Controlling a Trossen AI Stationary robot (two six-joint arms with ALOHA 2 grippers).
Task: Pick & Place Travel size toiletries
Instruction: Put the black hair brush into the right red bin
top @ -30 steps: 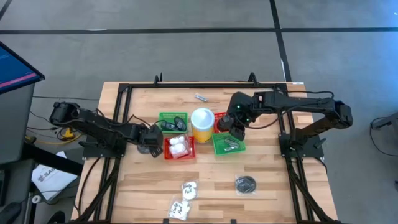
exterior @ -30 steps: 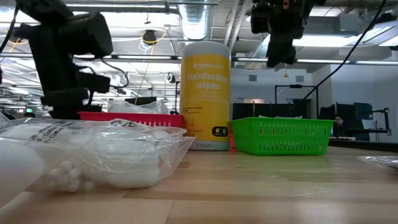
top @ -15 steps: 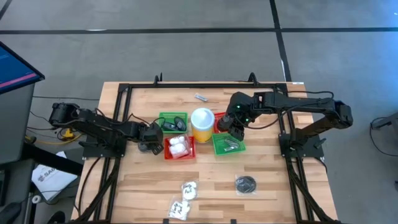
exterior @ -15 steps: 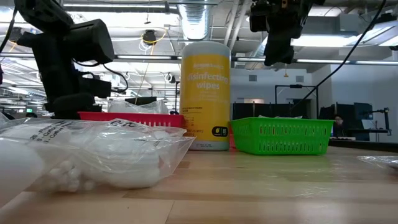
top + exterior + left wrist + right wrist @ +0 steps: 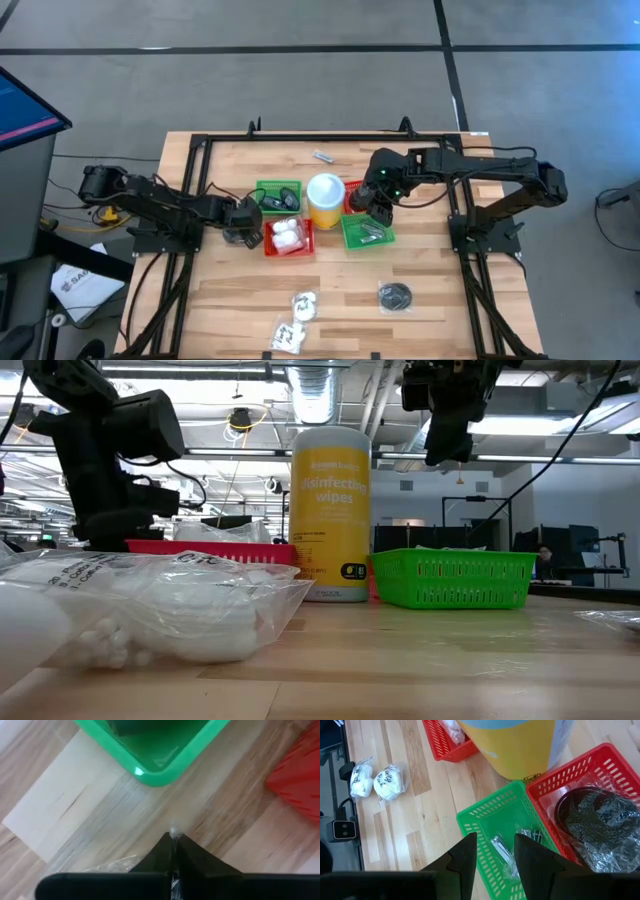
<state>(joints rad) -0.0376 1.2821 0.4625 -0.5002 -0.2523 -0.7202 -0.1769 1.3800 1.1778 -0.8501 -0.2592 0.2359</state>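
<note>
We read "disinfecting wipes" on the yellow canister on our wooden table. Our left gripper pinches clear plastic; right gripper hangs parted.

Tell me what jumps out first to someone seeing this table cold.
The tall yellow wipes canister stands mid-table, ringed by red and green baskets. The left gripper sits shut beside the red basket of white pieces; the right gripper hangs above the baskets on the other side. Loose packets lie near the front edge.
</note>
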